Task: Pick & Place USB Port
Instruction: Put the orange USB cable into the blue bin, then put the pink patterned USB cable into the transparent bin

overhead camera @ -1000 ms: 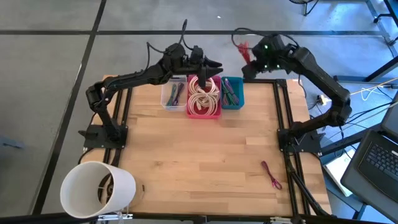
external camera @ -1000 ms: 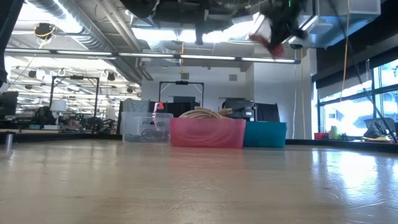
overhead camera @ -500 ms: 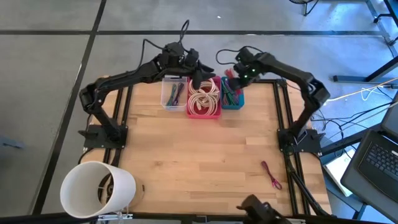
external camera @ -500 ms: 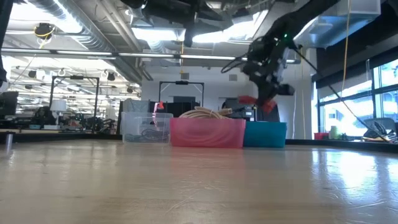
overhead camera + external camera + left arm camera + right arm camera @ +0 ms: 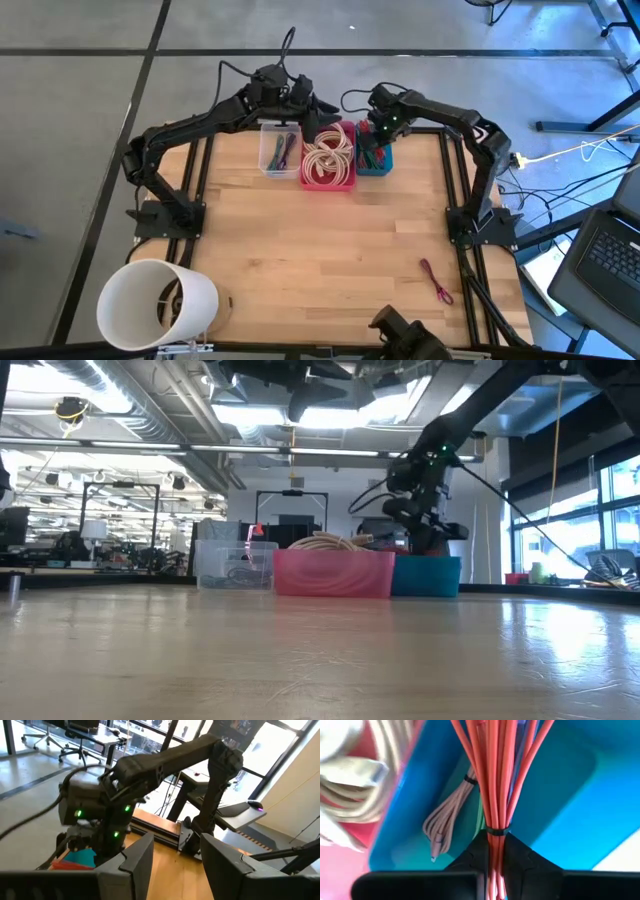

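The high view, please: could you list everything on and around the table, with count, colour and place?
Clear plastic bin: one, far edge, leftmost of three, holding coloured cables.
Pink plastic bin: one, middle, holding coiled cream cables.
Teal plastic bin: one, rightmost.
Bundled red cable: one, held over the teal bin.
Loose magenta cable: one, near right of the wooden table.
White cylindrical bucket: one, near left corner.
Laptop: one, dark, off the table's right.
Left hand: open, above the bins.
Right hand: shut on the red cable.
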`<action>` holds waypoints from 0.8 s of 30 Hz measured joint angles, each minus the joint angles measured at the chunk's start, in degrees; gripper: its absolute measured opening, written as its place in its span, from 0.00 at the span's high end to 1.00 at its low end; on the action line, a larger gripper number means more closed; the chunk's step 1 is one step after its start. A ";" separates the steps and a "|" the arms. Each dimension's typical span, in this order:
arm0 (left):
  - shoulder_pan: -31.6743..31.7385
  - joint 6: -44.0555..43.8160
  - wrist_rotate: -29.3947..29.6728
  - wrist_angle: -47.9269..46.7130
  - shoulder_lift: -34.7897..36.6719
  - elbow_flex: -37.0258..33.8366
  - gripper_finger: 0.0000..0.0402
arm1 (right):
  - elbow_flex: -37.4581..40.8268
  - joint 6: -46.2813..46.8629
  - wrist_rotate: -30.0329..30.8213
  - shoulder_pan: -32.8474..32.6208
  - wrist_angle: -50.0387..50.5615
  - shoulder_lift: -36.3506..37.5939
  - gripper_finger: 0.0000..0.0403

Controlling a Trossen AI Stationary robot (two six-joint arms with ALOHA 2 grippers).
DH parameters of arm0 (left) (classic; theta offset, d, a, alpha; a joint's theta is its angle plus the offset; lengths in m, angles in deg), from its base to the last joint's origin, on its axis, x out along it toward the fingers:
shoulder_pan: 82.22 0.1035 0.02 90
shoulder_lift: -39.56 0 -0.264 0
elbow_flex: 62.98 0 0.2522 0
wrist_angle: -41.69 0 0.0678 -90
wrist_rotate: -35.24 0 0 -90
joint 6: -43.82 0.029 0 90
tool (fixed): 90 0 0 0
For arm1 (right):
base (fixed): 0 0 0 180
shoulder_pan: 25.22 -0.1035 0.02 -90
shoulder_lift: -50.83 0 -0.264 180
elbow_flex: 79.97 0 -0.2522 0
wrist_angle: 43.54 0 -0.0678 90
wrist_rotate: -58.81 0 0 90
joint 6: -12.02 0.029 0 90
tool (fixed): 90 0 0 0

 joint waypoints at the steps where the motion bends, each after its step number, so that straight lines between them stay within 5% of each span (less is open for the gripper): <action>1: 0.00 -0.02 -0.04 0.07 0.03 0.02 0.62 | 0.00 -0.03 -0.01 0.00 0.18 -0.52 0.93; 10: 0.00 -0.04 -0.17 -0.06 0.01 0.00 0.61 | 0.00 -0.89 -0.58 0.00 1.15 -3.20 0.92; 24: 0.01 0.92 -1.51 -0.42 0.01 0.00 0.61 | 0.00 -4.63 2.28 0.15 3.88 4.17 0.37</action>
